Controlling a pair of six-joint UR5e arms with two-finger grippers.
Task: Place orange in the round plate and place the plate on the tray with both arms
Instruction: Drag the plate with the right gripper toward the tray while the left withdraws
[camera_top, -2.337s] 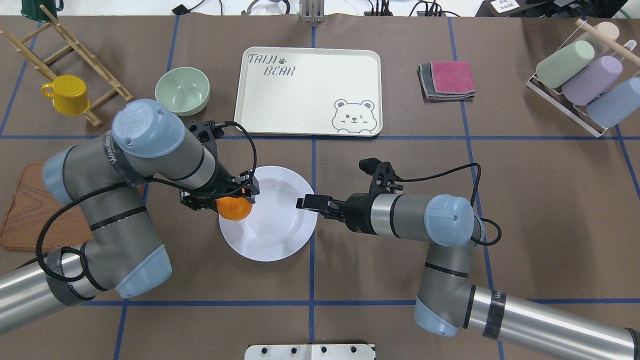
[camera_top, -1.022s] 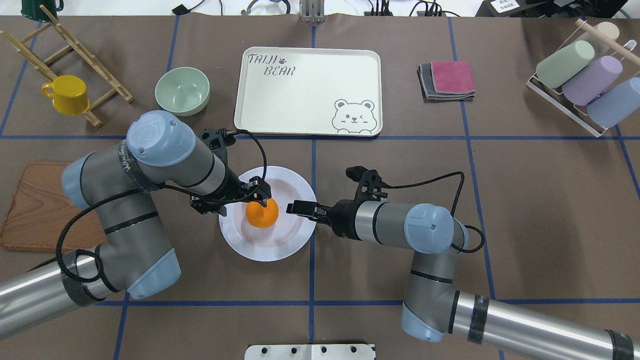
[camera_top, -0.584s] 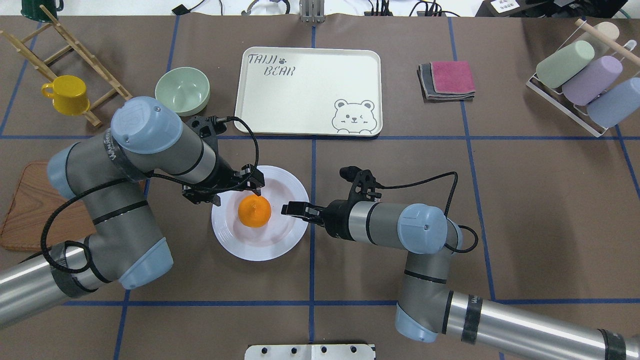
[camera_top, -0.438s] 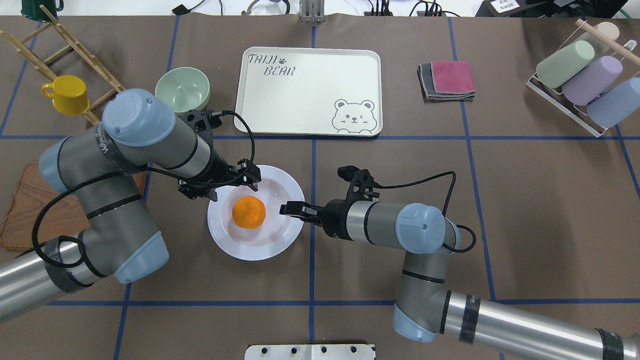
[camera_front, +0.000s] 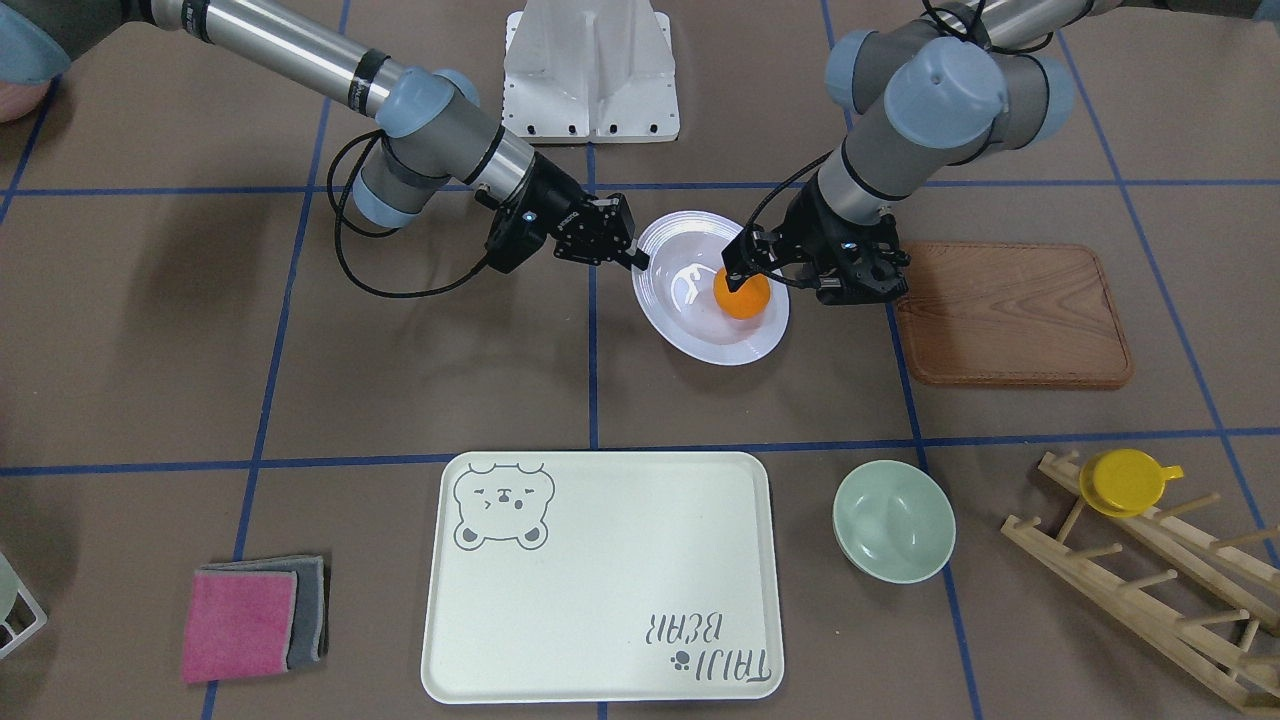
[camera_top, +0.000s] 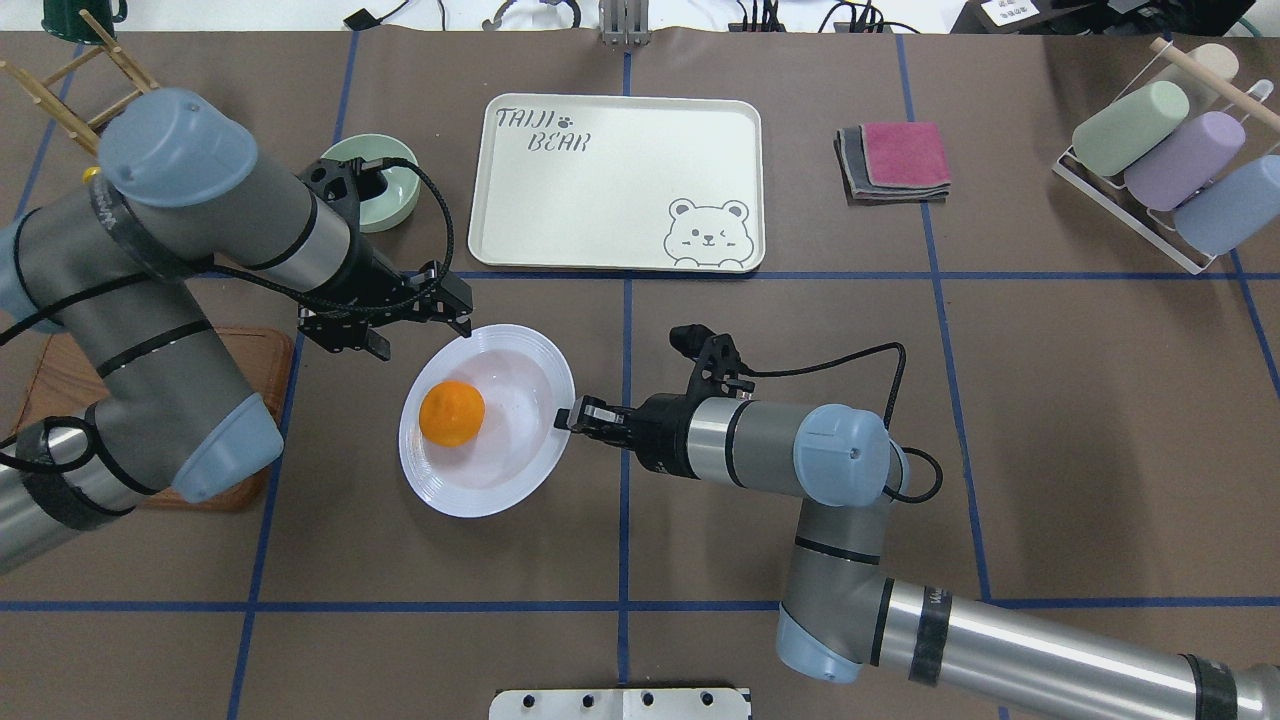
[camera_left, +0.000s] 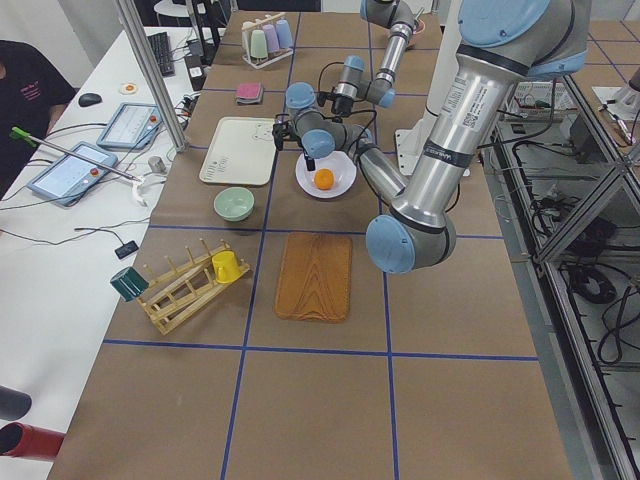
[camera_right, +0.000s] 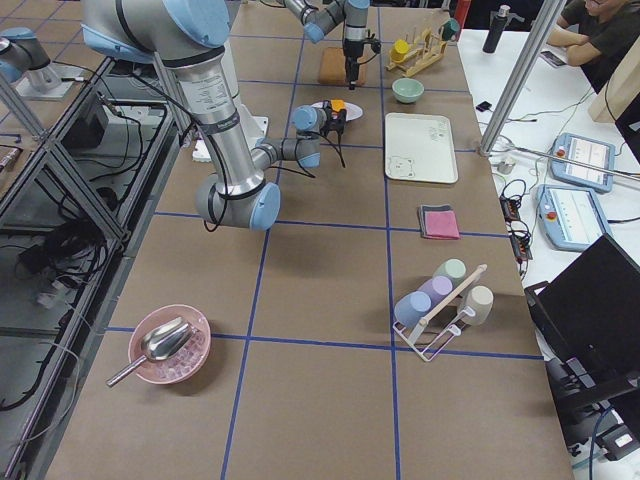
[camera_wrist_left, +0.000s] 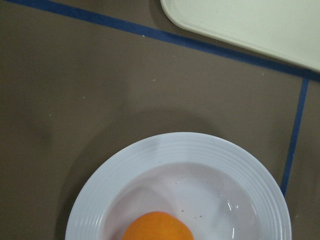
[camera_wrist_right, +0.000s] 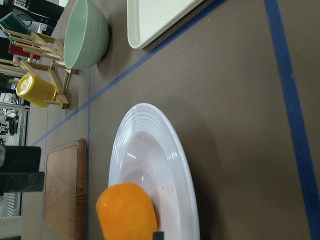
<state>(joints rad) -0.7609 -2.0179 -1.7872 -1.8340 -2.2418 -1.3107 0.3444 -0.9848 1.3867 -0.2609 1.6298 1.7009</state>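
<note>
The orange (camera_top: 452, 413) lies in the left half of the round plate (camera_top: 515, 445), also seen as the orange (camera_front: 741, 295) and plate (camera_front: 690, 325) from the front. My left gripper (camera_top: 420, 333) hangs open above the plate's far-left rim, holding nothing. My right gripper (camera_top: 570, 417) is shut on the plate's right rim, and that side looks slightly raised. The right wrist view shows the orange (camera_wrist_right: 127, 210) and the plate (camera_wrist_right: 150, 150) edge-on. The tray (camera_top: 600, 190) lies beyond the plate with nothing on it.
A pale green bowl (camera_front: 893, 520) sits left of the tray, partly under my left arm. A wooden board (camera_front: 1010, 312) lies at the left, with a yellow cup (camera_front: 1125, 480) on a wooden rack beyond. Folded cloths (camera_top: 893, 160) and a cup rack (camera_top: 1160, 150) stand at the right.
My left gripper released the orange into the plate, then rose and moved a little to the left. My right gripper and the plate shifted left, and the orange rolled leftward.
</note>
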